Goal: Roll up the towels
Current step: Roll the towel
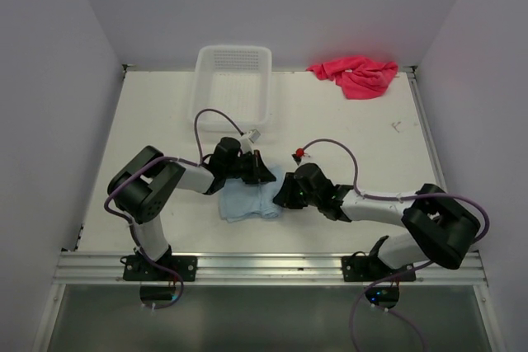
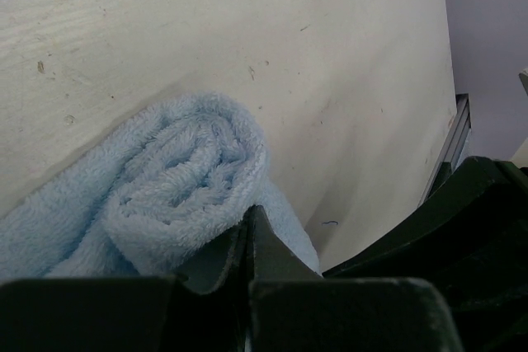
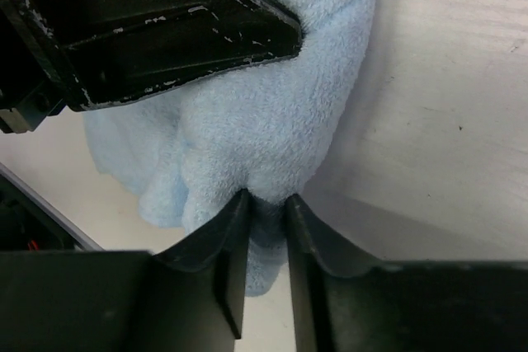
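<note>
Half-rolled light blue towel [image 1: 247, 202] is pinched by right tool [image 3: 266, 200]; left tool [image 2: 250, 222] pressed together alongside. Even tension advised.

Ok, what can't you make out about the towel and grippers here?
- Top view: the left gripper and right gripper cover part of the light blue towel, hiding how far it is rolled.
- Left wrist view: whether the left gripper's shut fingers pinch cloth; their tips hide the contact.
- Right wrist view: the towel's far edge, behind the left gripper and cut off.
- Top view: small red item beside the right arm, too small to identify.
</note>
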Action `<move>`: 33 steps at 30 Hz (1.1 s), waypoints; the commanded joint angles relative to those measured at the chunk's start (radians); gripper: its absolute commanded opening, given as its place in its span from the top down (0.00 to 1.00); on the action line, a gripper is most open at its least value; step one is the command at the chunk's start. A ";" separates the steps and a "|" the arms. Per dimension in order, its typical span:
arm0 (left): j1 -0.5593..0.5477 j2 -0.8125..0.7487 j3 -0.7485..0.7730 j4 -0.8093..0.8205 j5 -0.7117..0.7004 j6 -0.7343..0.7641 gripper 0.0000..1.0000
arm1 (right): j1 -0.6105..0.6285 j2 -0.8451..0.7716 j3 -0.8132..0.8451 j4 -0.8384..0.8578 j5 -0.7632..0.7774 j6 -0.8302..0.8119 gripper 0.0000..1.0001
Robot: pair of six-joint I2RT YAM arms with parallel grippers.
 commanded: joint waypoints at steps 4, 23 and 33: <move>0.009 0.010 -0.036 -0.079 -0.069 0.019 1.00 | -0.001 -0.003 -0.005 0.041 -0.031 0.020 0.97; 0.060 -0.206 0.116 -0.224 -0.050 0.036 1.00 | 0.260 0.178 0.486 -0.809 0.662 -0.358 1.00; 0.058 -0.213 0.130 -0.123 0.082 -0.038 1.00 | 0.432 0.407 0.673 -0.974 0.884 -0.296 1.00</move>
